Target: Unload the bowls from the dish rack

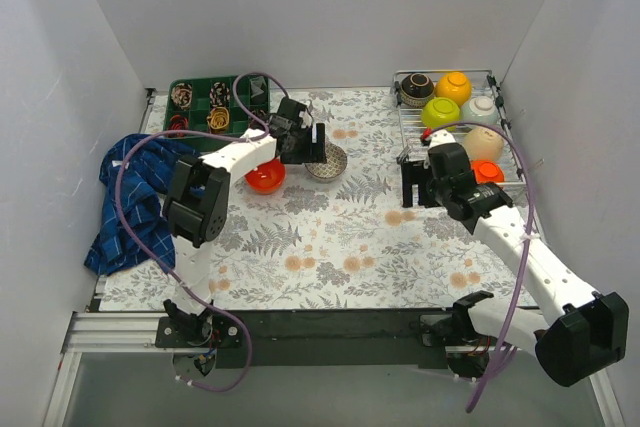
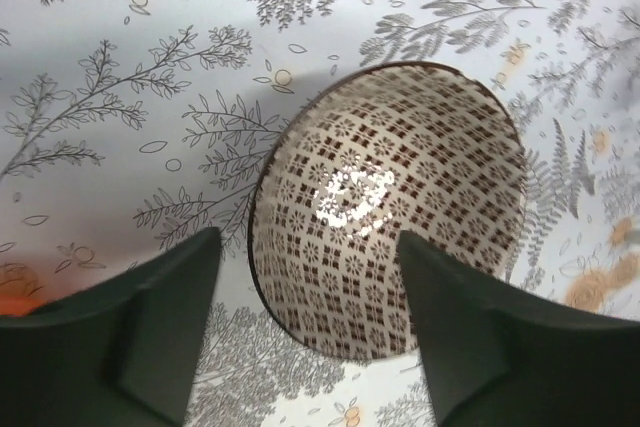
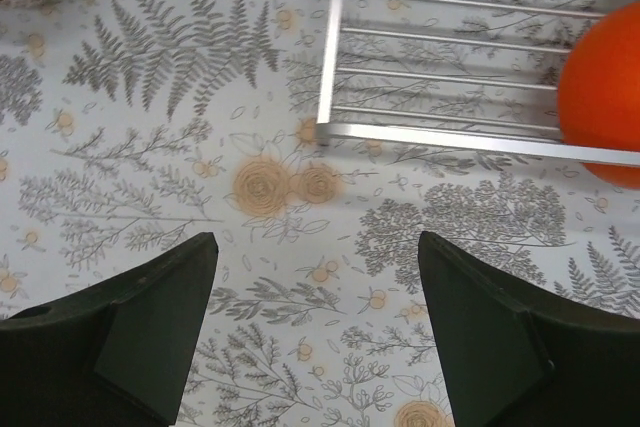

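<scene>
The silver wire dish rack (image 1: 510, 162) at the back right holds dark brown (image 1: 416, 88), yellow-orange (image 1: 454, 86), lime green (image 1: 440, 112), pale mint (image 1: 480, 108), beige (image 1: 483, 143) and red-orange (image 1: 487, 172) bowls. A second red-orange bowl (image 1: 264, 177) and the white patterned bowl (image 1: 326, 161) stand on the floral tablecloth. My left gripper (image 1: 305, 144) is open; in its wrist view the patterned bowl's (image 2: 390, 207) near rim lies between its fingers. My right gripper (image 1: 418, 185) is open and empty over the cloth, in front of the rack corner (image 3: 330, 127) and left of the red-orange bowl (image 3: 605, 97).
A green compartment tray (image 1: 195, 87) with small items stands at the back left. A blue plaid cloth (image 1: 135, 197) lies crumpled at the left edge. White walls enclose the table on three sides.
</scene>
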Motion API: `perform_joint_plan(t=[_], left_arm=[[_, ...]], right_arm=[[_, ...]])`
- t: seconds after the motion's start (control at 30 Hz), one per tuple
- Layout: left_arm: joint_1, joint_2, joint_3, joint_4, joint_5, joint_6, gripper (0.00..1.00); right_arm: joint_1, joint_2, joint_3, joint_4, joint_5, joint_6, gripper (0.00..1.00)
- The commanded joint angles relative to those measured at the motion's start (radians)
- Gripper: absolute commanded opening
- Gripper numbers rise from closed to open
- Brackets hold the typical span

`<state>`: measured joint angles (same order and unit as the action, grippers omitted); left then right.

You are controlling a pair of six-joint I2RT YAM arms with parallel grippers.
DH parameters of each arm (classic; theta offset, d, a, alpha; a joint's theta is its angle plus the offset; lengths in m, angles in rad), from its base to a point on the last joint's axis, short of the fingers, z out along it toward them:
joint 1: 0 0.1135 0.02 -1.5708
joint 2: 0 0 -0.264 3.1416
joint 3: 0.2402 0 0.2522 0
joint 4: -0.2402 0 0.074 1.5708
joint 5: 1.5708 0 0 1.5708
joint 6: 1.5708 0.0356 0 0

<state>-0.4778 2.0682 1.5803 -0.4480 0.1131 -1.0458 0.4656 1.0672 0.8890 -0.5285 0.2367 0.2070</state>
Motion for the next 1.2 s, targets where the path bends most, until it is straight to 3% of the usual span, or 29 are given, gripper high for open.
perform_joint_plan(t=[0.0, 0.13, 0.33, 0.47, 0.67, 0.87, 1.0, 1.17], left_arm=[[-0.002, -0.249, -0.023, 0.000, 0.016, -0.003, 0.80], [-0.002, -0.423, -0.129, -0.012, 0.000, 0.001, 0.98], [-0.004, -0.786, -0.396, 0.003, 0.005, -0.008, 0.98], [-0.004, -1.040, -0.671, 0.032, -0.050, -0.017, 0.98], [-0.002, -1.328, -0.914, 0.087, -0.136, -0.036, 0.98], [-0.002, -1.431, -1.052, 0.169, -0.153, -0.013, 0.98], [-0.002, -1.441, -1.066, 0.212, -0.121, 0.030, 0.98], [-0.002, -1.447, -1.077, 0.246, -0.135, 0.041, 0.98]], right_arm=[[-0.106, 0.037, 0.093, -0.011, 0.000, 0.008, 0.89], [-0.226, 0.094, 0.152, -0.018, 0.016, 0.008, 0.88], [-0.405, 0.233, 0.237, -0.011, 0.000, 0.025, 0.86], [-0.488, 0.330, 0.292, 0.008, -0.013, 0.014, 0.85], [-0.538, 0.439, 0.344, 0.053, -0.043, -0.044, 0.84], [-0.545, 0.513, 0.364, 0.055, -0.157, -0.043, 0.83], [-0.544, 0.539, 0.335, 0.062, -0.391, -0.046, 0.80], [-0.498, 0.545, 0.317, 0.091, -0.511, -0.052, 0.77]])
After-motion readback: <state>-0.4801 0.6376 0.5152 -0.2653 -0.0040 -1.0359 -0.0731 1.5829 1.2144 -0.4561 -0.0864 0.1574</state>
